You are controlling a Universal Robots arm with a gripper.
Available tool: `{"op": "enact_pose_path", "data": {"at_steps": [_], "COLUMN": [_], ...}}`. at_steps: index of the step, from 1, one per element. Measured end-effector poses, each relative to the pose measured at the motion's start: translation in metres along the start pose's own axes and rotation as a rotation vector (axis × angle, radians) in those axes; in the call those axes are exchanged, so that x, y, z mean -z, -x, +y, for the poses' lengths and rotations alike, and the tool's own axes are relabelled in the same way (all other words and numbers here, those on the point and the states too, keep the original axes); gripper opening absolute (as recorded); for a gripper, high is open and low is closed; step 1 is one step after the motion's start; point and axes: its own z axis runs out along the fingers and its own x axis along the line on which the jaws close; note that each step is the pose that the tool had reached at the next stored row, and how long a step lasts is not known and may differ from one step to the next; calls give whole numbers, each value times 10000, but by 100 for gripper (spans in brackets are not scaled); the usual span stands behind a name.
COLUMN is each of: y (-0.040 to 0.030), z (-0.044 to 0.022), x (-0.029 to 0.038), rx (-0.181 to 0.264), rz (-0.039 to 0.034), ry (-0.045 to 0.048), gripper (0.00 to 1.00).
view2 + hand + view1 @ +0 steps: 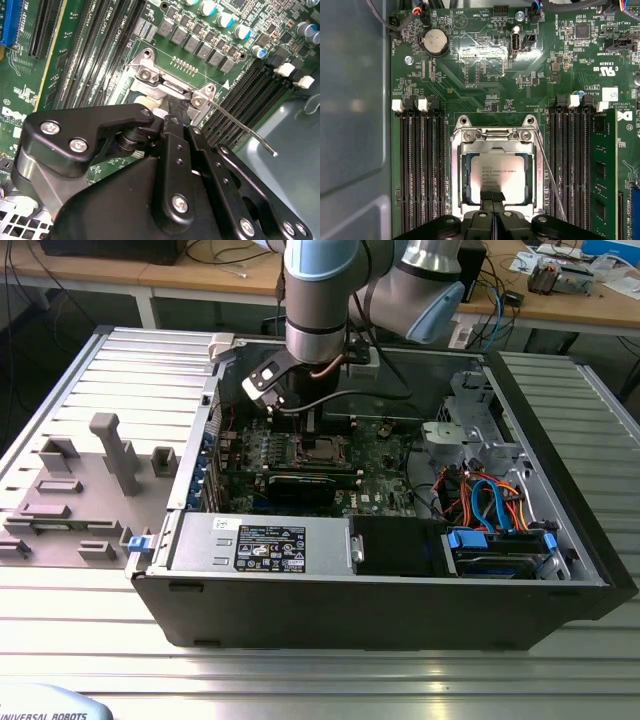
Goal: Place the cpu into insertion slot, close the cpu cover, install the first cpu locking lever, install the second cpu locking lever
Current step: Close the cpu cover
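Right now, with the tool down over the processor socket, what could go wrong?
1. The tool is shut, with its tip over the edge of the cpu and the cpu cover. A push off-centre might scrape the chip or tilt the cover.
2. A thin locking lever juts out unlatched beside the socket, towards the memory slots. The tool's body could snag or bend it when it moves.

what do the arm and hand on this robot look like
The arm is silver-grey tubing with pale blue joint caps; a copper-coloured cable and a black cable loop near its wrist. The hand is matte black, with linked fingers dotted with silver screws.
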Motion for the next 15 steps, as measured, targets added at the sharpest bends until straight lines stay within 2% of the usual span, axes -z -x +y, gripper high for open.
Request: {"op": "enact_pose_path", "data": {"at_steps": [2, 3, 5, 8, 11, 13, 15], "y": [0, -4, -4, -4, 4, 10, 22], "z": [0, 2, 2, 10, 120, 158, 168], "x": [-5, 5, 58, 74, 73, 71, 68], "rx": [-1, 0, 1, -1, 12, 99, 176], "rz": [3, 21, 10, 10, 11, 9, 10], "ry": [-3, 10, 3, 2, -9, -12, -13], "gripper": [11, 11, 11, 11, 11, 11, 11]}}
